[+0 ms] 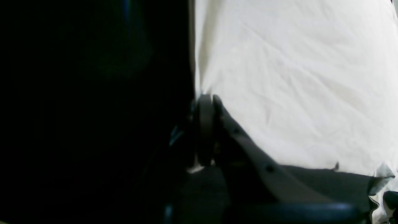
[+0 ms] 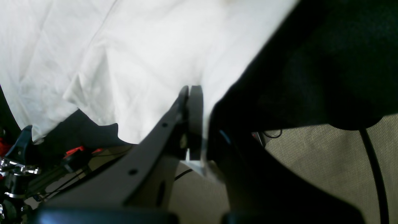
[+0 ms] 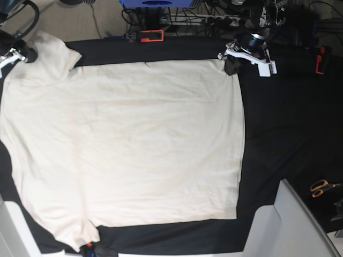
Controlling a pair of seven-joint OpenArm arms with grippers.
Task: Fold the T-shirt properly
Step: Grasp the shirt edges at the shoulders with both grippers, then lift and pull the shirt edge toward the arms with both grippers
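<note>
The cream T-shirt [image 3: 128, 144] lies spread flat across the black tablecloth [image 3: 284, 123]. In the base view my left gripper [image 3: 229, 64] is at the shirt's far right corner. The left wrist view shows that gripper [image 1: 207, 99] with its fingers pressed together on the shirt's edge [image 1: 295, 77], and creases fan out from the pinch. My right gripper [image 3: 24, 53] is at the far left by the sleeve. Seen from the right wrist, it [image 2: 190, 90] is shut on a fold of the cloth [image 2: 140, 62], with carpet showing below.
Orange-handled scissors [image 3: 321, 187] lie on the tablecloth at the right. A red and black tool [image 3: 146, 36] sits at the far edge, and another red item [image 3: 320, 60] is at the far right. A white panel [image 3: 289, 225] rises at the near right corner.
</note>
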